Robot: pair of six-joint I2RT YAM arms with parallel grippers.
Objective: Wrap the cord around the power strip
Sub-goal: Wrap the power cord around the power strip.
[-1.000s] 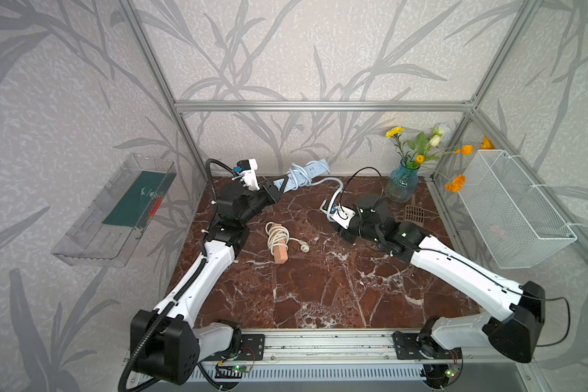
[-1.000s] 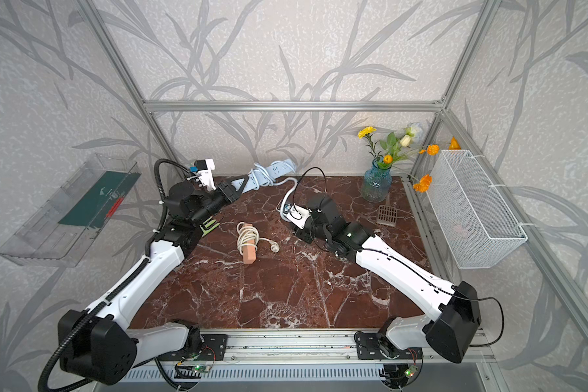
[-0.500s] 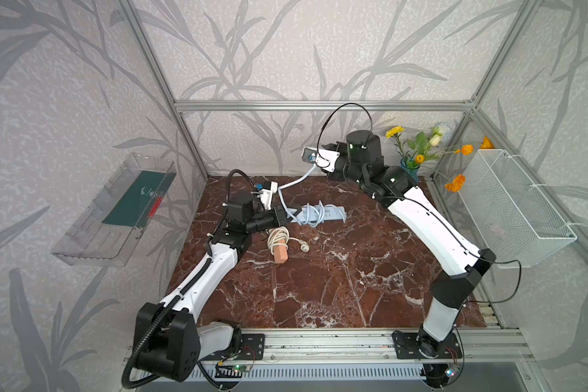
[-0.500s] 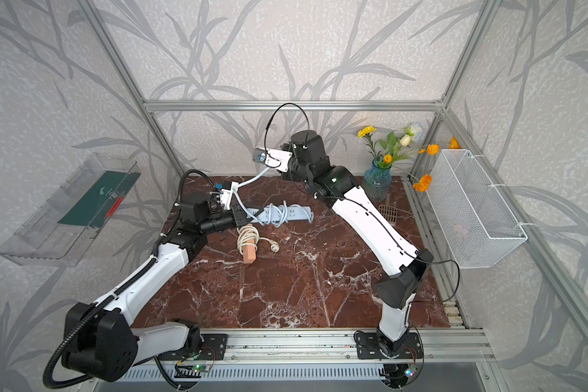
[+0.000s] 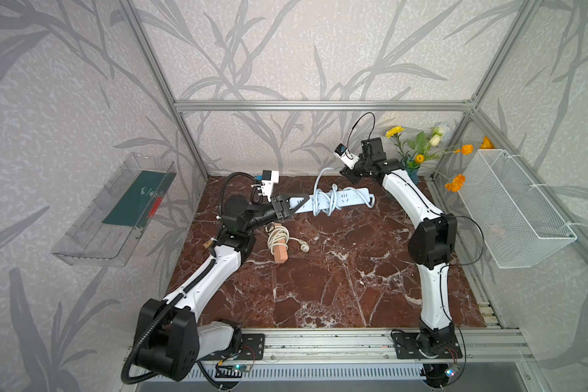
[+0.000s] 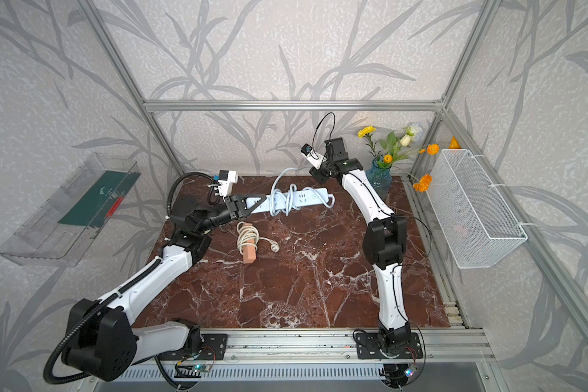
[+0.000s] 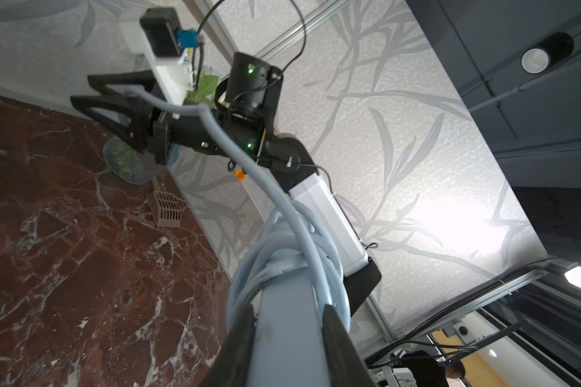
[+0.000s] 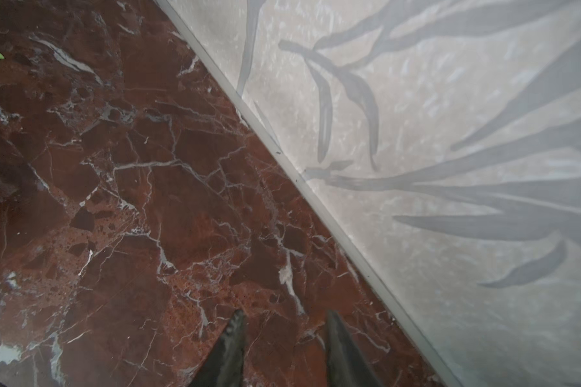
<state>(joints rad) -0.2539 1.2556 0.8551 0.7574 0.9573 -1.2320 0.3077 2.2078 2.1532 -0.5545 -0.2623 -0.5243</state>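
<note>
Over tabletop's back edge: strip (image 5: 350, 197), cord (image 5: 325, 202) coiled round middle. Left gripper (image 5: 299, 203) clamps strip end. Right gripper (image 7: 88, 88) at cord; grip I cannot tell.

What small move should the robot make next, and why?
Probably the right gripper carries the cord around the power strip once more: the left gripper holds the strip by one end, loops already circle it, and loose cord is left.
</note>
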